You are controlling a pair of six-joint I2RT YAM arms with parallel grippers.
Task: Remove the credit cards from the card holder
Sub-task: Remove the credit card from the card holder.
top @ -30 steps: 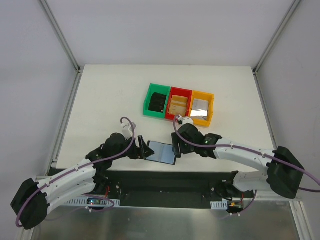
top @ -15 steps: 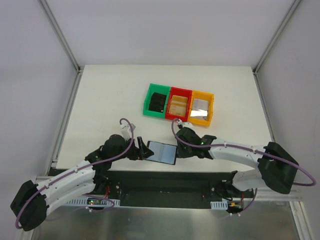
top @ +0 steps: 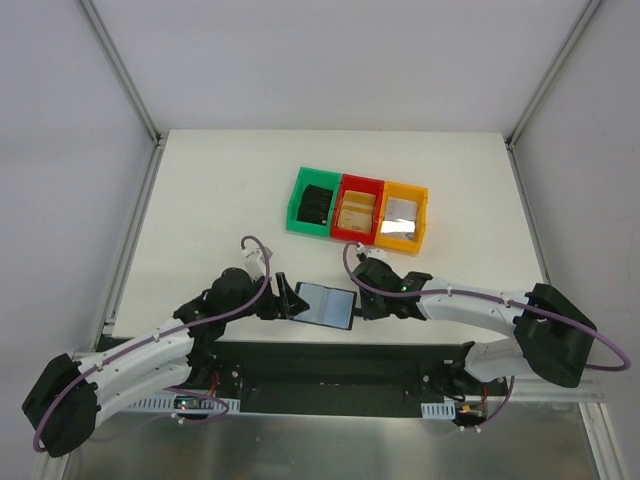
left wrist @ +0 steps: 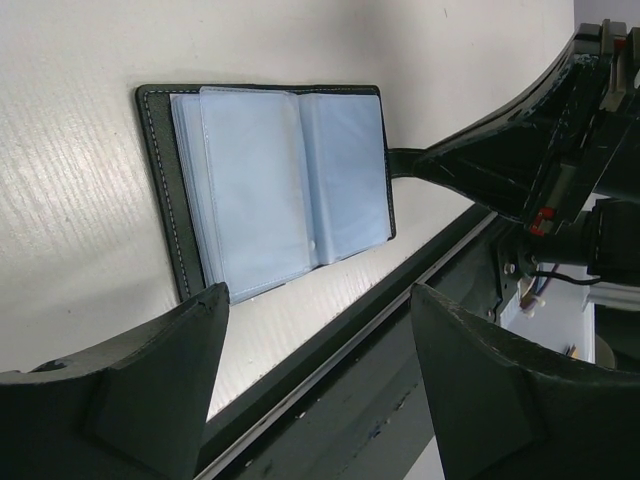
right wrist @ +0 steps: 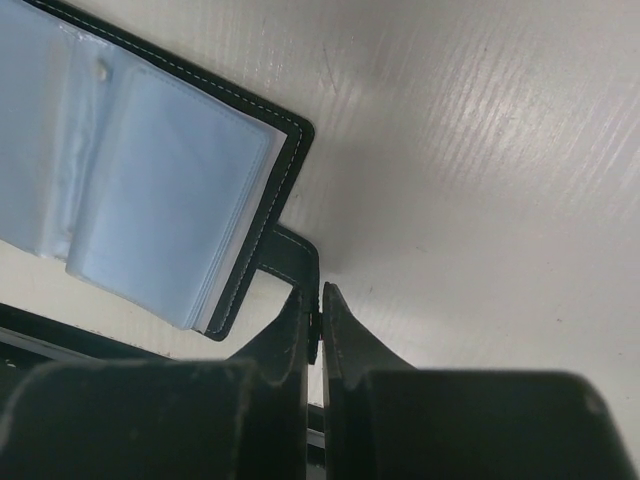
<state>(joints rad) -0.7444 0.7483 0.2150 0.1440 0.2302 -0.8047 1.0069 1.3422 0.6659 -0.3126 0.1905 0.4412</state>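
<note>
Black card holder [left wrist: 160, 170] open, clear sleeves [left wrist: 280, 180] showing, right hand [right wrist: 312, 300] pinching its tab [right wrist: 290, 255], left hand [left wrist: 318, 310] wide.

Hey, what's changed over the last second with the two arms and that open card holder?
The right gripper, which was open beside the card holder a second ago, has moved in slightly and closed on the closure tab. The left gripper stayed open at the holder's other side. The holder itself still lies open in the same spot on the table.
</note>
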